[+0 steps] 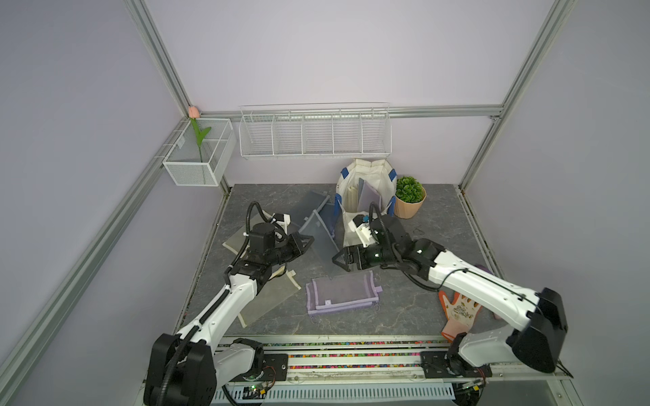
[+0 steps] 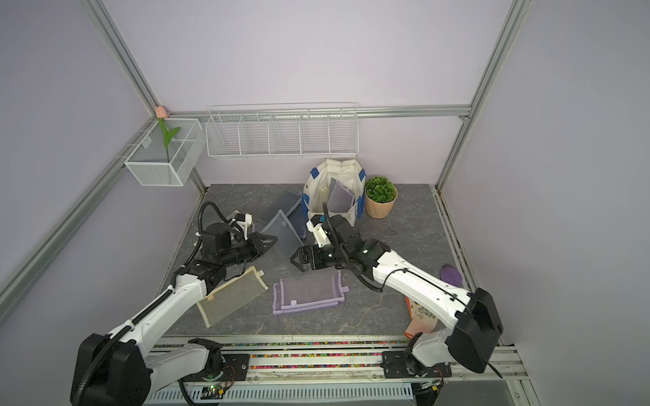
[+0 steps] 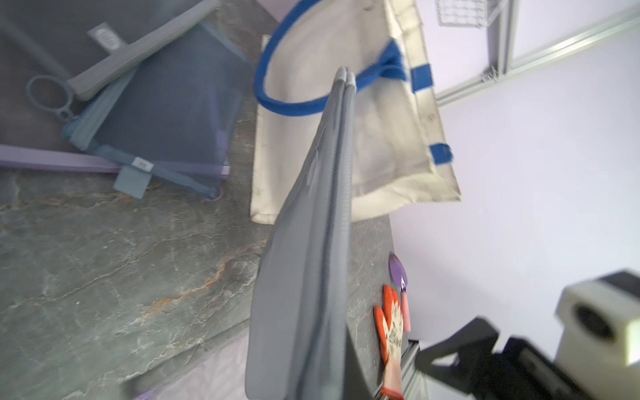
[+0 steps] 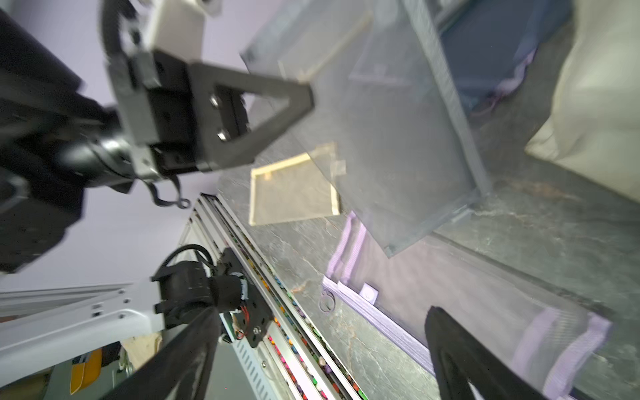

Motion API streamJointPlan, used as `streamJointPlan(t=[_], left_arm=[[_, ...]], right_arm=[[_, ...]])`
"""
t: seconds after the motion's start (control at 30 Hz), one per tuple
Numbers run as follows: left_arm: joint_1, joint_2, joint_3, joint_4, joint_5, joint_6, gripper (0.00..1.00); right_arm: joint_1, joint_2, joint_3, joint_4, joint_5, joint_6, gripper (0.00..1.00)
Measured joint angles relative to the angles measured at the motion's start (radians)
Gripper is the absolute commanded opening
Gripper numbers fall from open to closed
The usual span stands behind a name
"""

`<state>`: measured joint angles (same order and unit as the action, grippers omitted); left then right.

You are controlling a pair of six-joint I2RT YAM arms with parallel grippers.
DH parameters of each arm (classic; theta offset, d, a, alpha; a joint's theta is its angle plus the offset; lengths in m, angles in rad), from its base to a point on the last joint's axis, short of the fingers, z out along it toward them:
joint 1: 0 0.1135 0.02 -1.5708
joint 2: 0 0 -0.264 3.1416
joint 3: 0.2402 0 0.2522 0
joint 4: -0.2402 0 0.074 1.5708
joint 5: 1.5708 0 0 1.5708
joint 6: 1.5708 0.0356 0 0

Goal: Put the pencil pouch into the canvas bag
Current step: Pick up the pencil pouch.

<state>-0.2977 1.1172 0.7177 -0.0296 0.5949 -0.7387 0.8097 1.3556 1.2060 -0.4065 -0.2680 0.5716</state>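
Canvas bag (image 1: pixel 367 172) stands upright right of centre, mouth open, flat pouches (image 1: pixel 367 198) already inside. Grey mesh pencil pouch (image 1: pixel 322 242) hangs tilted mid-frame above the tabletop (image 1: pixel 439 246), just left of the bag: lifted, but not in yet, so the drop remains! Left fingers (image 4: pixel 301 98) are pinched tight on its edge; right fingers (image 4: pixel 446 339) spread wide, gripping nothing.

White arms (image 1: pixel 232 298), black joints (image 1: pixel 262 239).
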Motion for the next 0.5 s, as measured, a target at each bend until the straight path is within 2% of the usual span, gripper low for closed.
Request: streamJointPlan(t=[0.2,0.33,0.5], left_arm=[[-0.004,-0.130,0.012,-0.013,0.169,0.060,0.00],[-0.013,-0.136,0.073,0.014,0.276,0.035,0.00],[-0.082,-0.105,0.232,-0.011,0.386,0.039,0.00]], right_arm=[[-0.133,-0.135,0.058,-0.067,-0.075,-0.063,0.89],[-0.172,-0.153,0.085,-0.111,-0.135,-0.149,0.89],[-0.208,-0.149,0.086,-0.123,-0.214,-0.223,0.89]])
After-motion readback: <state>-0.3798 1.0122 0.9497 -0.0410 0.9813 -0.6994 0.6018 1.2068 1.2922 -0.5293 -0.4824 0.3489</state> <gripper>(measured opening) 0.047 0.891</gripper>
